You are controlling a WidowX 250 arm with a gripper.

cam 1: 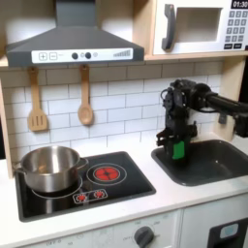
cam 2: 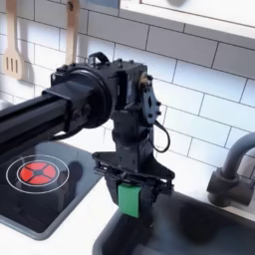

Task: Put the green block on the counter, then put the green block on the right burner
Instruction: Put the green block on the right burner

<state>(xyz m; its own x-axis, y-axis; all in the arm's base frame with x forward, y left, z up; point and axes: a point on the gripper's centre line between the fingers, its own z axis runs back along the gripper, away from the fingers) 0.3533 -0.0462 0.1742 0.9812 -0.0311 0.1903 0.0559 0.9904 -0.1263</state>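
My gripper (cam 1: 177, 147) hangs from the black arm and points down, shut on the green block (cam 1: 178, 150). The block sits between the fingers, just above the sink's left rim, and whether it touches anything below cannot be told. In the second exterior view the gripper (cam 2: 129, 191) holds the green block (cam 2: 129, 200) over the strip of cream counter (cam 2: 82, 217) and the sink edge. The right burner (cam 1: 107, 172), a red disc inside white rings on the black hob, lies to the first exterior view's left of the gripper. The right burner (cam 2: 37, 172) is bare.
A steel pot (cam 1: 48, 167) stands on the left burner. The dark sink (cam 1: 211, 161) lies right of the gripper, with a grey faucet (cam 2: 235, 171) behind it. Wooden utensils (cam 1: 85, 105) hang on the tiled wall. Cream counter (cam 1: 116, 209) runs along the front.
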